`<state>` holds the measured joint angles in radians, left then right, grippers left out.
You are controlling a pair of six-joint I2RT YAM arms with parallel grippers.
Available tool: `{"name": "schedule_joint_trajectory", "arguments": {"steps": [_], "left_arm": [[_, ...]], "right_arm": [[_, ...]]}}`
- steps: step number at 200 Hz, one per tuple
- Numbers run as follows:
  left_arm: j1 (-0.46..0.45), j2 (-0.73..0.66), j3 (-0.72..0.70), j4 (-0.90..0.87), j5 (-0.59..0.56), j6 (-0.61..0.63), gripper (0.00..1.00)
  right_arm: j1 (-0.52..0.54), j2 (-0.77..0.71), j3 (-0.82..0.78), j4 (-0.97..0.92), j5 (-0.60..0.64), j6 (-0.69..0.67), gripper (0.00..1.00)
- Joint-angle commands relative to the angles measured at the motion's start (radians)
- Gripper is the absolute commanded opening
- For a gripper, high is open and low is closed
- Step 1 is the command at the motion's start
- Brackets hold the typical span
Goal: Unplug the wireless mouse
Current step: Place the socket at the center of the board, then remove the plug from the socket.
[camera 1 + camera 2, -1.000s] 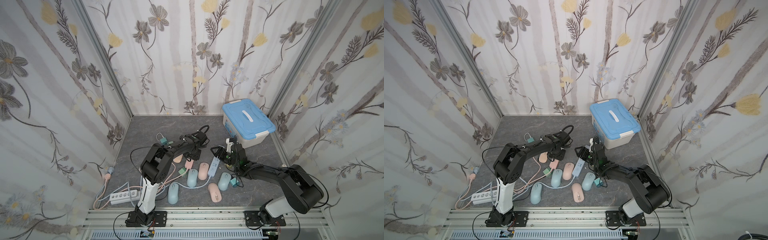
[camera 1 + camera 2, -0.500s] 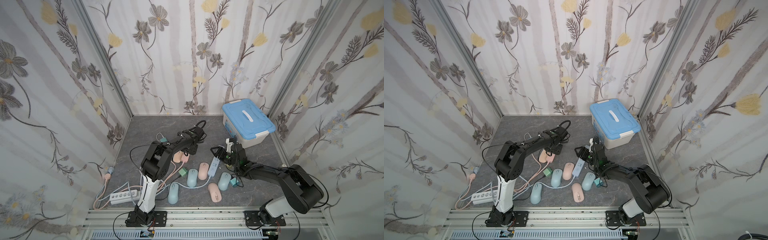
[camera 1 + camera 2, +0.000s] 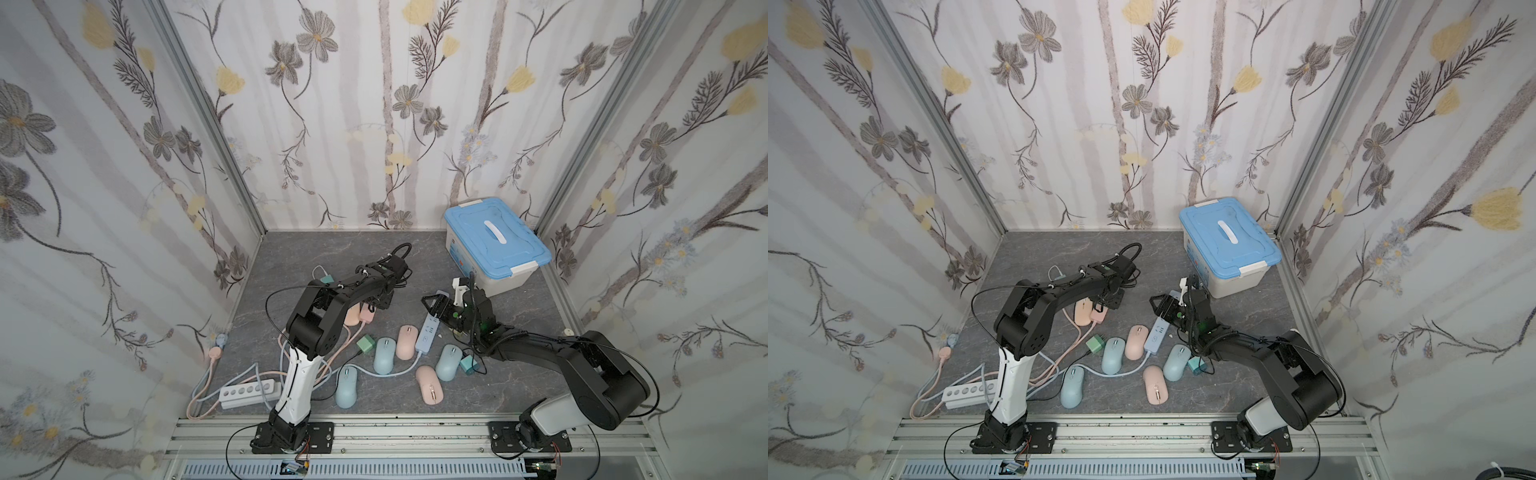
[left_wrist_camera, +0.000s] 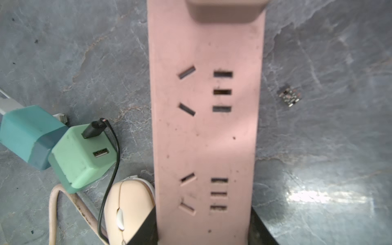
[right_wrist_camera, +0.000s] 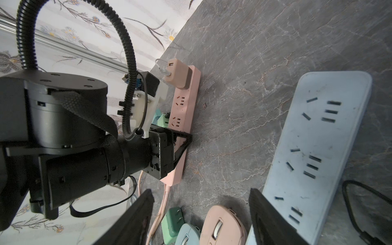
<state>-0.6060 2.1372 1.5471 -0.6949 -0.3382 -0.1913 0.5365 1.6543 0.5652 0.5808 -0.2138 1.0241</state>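
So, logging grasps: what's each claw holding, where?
Left claw grips the pink plastic power strip by its sides, near the cord end; right claw holds nothing.

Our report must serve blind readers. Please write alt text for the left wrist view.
A pink power strip fills the middle, the left tool closed on its sides and a pink adapter plugged at its far end. Beside it lie a mint USB charger with a black cable, a teal charger and a beige mouse.

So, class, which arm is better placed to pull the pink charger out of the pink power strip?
Probably the right. The right gripper is open and empty, facing the pink charger. The left gripper is clamped across the pink power strip, so it can hold that down.
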Motion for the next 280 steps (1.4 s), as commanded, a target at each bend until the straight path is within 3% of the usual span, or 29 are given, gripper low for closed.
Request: {"name": "schedule_joint_trajectory", "arguments": {"steps": [1,19,37,67,97,161,186,280], "left_arm": [[0.000,-0.028,-0.055,-0.014,0.120,-0.041,0.55],[-0.004,-0.057,-0.081,-0.012,0.174,-0.068,0.68],[-0.018,-0.074,-0.087,-0.016,0.206,-0.073,0.76],[-0.023,-0.126,-0.119,-0.018,0.203,-0.095,0.83],[-0.003,-0.155,-0.046,-0.048,0.209,-0.117,0.84],[0.018,-0.055,0.175,-0.112,0.200,-0.103,0.83],[0.034,-0.011,0.247,-0.123,0.190,-0.099,0.69],[0.072,0.197,0.536,-0.212,0.129,-0.036,0.51]], "right_arm": [[0.000,0.005,0.001,0.054,-0.002,0.008,0.72],[-0.001,0.004,-0.001,0.058,-0.002,0.011,0.72],[0.000,0.006,-0.001,0.062,-0.002,0.014,0.72],[0.000,0.009,-0.001,0.065,-0.004,0.018,0.72],[0.000,0.006,-0.006,0.067,-0.004,0.021,0.72],[0.000,0.006,-0.009,0.063,0.002,0.019,0.72],[-0.002,0.009,-0.005,0.059,0.003,0.017,0.72],[-0.006,0.045,0.029,0.054,-0.003,0.015,0.72]]}}
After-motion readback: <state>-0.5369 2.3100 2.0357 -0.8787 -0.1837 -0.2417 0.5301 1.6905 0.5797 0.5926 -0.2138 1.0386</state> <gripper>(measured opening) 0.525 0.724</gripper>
